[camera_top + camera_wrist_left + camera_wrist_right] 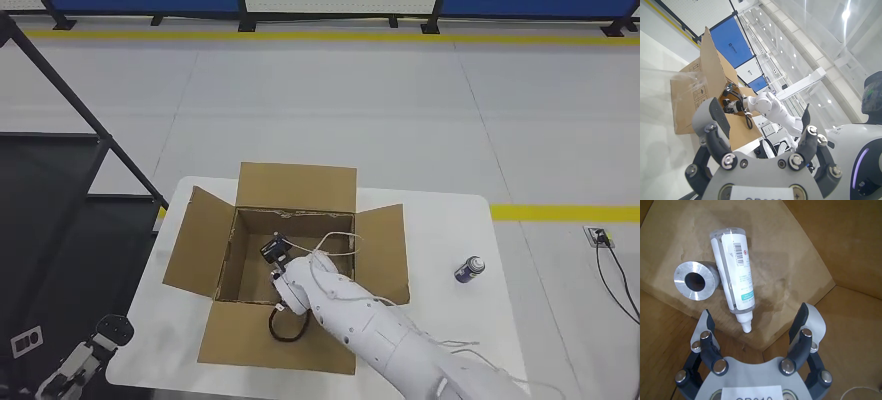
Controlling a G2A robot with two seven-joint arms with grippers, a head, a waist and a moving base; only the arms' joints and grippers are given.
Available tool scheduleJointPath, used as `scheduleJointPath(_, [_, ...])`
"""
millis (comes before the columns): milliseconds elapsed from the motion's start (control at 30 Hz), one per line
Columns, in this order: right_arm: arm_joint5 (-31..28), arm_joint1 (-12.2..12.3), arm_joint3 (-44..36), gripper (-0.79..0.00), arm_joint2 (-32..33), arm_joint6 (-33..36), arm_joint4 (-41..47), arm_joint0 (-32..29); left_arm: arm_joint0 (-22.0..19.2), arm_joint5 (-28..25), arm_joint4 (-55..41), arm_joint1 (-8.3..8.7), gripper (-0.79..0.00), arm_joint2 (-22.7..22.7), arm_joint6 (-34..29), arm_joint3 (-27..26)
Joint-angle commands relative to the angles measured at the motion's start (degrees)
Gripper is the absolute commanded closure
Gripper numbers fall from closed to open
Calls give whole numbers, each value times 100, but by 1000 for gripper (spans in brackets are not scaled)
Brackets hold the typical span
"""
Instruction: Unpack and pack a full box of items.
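The box [297, 185] stands open on the table [450, 330], and from above my right arm covers much of its inside. My right gripper [755, 311] hangs inside the box, jaws wide, holding nothing. On the box floor lie one white tube [734, 275] and one hollow metal cylinder [696, 280], touching. One small can [469, 268] stands right of the box. My left gripper [760, 106], also wide, is outside the box.
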Motion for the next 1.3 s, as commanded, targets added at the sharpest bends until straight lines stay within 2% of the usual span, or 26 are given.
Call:
scheduleJointPath(0, [-72, -72, 192, -785, -1, -195, 28, 12, 8, -1, -11, 1, -785, -5, 12, 1])
scheduleJointPath(100, [-128, -194, 507, -782, -2, -420, 59, 41, 27, -21, -22, 3, -785, -19, 26, 2])
scheduleJointPath(133, [-141, -235, 597, -705, 2, -495, 74, 52, 36, -19, -19, 3, -785, -22, 31, 2])
scheduleJointPath(200, [-219, -308, 776, -431, 25, -643, 129, 77, 46, -23, -14, 5, -785, -30, 44, -8])
scheduleJointPath(233, [-261, -342, 862, -363, 37, -712, 153, 94, 52, -22, -5, 5, -785, -33, 51, -7])
scheduleJointPath(267, [-312, -374, 948, -320, 53, -769, 186, 107, 54, -19, 1, 6, -785, -35, 59, -10])
scheduleJointPath(367, [-525, -461, 1175, -265, 107, -882, 304, 150, 58, 1, 33, 9, -785, -37, 86, -12])
scheduleJointPath(433, [-666, -509, 1315, -188, 152, -934, 385, 194, 50, 9, 51, 10, -785, -30, 103, -14])
scheduleJointPath(500, [-815, -550, 1455, -65, 200, -931, 470, 243, 40, 17, 59, 11, -785, -18, 127, -12])
scheduleJointPath(567, [-950, -584, 1587, -18, 262, -920, 575, 295, 37, 25, 88, 12, -785, -11, 146, -18])
scheduleJointPath(767, [-1382, -613, 1903, 0, 549, -1035, 994, 543, 53, 15, 128, 13, -785, 0, 198, -53])
scheduleJointPath(967, [-1844, -507, 1809, 0, 861, -1407, 1318, 710, 59, 39, 201, 14, -785, 45, 244, -134])
scheduleJointPath(1100, [-2101, -350, 1400, 0, 1026, -1685, 1343, 575, 25, 62, 288, 18, -785, 100, 261, -205])
scheduleJointPath(1200, [-1945, -179, 762, 0, 1134, -1948, 1158, 284, -11, 108, 355, 24, -785, 132, 267, -259])
scheduleJointPath(1267, [-1643, -21, 122, 0, 1259, -2109, 958, -14, -37, 129, 395, 29, -785, 157, 261, -301])
